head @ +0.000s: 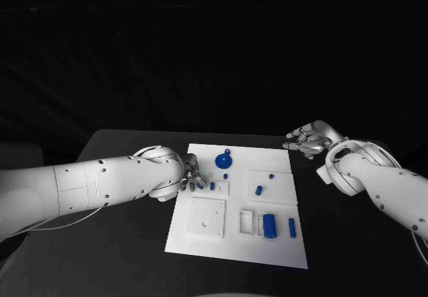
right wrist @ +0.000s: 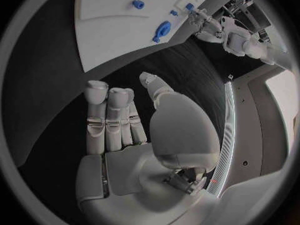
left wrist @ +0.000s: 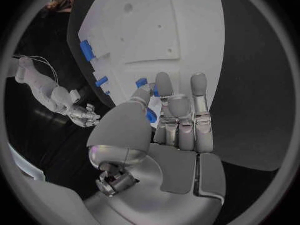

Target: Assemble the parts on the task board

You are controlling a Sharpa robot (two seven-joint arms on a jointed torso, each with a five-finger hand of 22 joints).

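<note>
The task board [head: 268, 247] is seen lying flat in the middle of the black worktop [head: 125, 247], with small blue parts spread over it. A round blue part with a loop [head: 224, 161] is found near the board's far edge, a short blue peg [head: 258, 190] stands toward the right half, and a blue cylinder [head: 269, 224] with a slimmer blue pin [head: 292, 228] beside it lies in the near right area.

The left hand [head: 192, 179] is placed over the board's left edge, beside the round part and well apart from the cylinder and pin. In the left wrist view a small blue part [left wrist: 152, 116] is seen at the fingers [left wrist: 199, 92], between the thumb and the neighbouring finger, with the other fingers stretched out over the board; whether it is actually pinched cannot be told.

The right hand [head: 307, 141] is held off the board, just beyond its far right corner, over bare worktop. In the right wrist view its fingers [right wrist: 100, 110] are seen extended and apart, with nothing between them, and the board's parts lie well apart from it.
</note>
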